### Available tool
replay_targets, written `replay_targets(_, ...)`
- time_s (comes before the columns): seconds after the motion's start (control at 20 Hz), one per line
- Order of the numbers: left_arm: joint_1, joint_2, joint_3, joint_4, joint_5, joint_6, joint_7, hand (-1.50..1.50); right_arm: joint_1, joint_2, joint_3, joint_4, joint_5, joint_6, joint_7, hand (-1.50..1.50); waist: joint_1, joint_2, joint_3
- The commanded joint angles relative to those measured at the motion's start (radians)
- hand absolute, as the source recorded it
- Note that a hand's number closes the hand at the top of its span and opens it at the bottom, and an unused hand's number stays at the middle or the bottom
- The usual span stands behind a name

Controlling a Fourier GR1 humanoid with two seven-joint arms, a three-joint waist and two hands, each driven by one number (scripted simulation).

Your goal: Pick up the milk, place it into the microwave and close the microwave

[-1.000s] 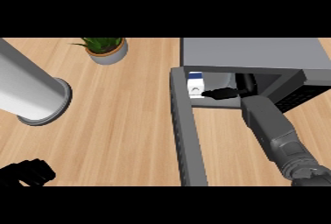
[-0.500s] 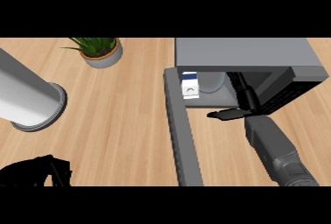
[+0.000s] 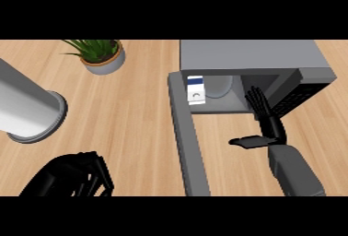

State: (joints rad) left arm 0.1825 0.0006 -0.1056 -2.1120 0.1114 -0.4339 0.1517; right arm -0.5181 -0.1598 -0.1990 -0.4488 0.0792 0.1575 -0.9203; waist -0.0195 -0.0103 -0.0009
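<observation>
The milk [image 3: 195,90] stands inside the microwave [image 3: 248,57], at the left of the opening. The right hand [image 3: 263,117] is at 3 o'clock from the milk, fingers straight and held together, holding nothing. Its fingertips sit at the mouth of the opening. The door [image 3: 187,147] hangs open, reaching toward 6 o'clock. If the door swings shut now, it could hit that hand. A hard push could tip the milk.

The left hand [image 3: 71,177], at 7 o'clock, is curled and empty. The wooden tabletop [image 3: 136,120] also carries a plant [image 3: 101,54] at 11 o'clock and a big grey cylinder [image 3: 24,108] at 9 o'clock.
</observation>
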Motion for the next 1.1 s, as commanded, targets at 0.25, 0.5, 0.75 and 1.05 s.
replay_targets(0.25,-0.193,-0.001,-0.179,0.262,-0.194,0.089,-0.115,1.5,0.31,-0.04,0.05,-0.308,-0.03,0.086,0.044,-1.5,-0.027,0.003,-0.002)
replay_targets(0.5,-0.326,-0.001,-0.333,0.506,-0.268,0.211,-0.146,1.5,0.429,-0.086,0.046,-0.47,-0.067,0.138,0.034,-1.5,-0.033,0.009,-0.001)
replay_targets(0.75,-0.41,-0.001,-0.434,0.764,-0.28,0.371,-0.27,1.5,0.515,-0.149,0.052,-0.654,-0.083,0.161,0.103,-1.5,-0.023,0.012,-0.001)
replay_targets(1.05,-0.535,0.0,-0.523,0.999,-0.188,0.61,-0.454,1.5,0.656,-0.159,0.081,-0.846,-0.158,0.268,0.078,-1.5,-0.036,0.015,-0.002)
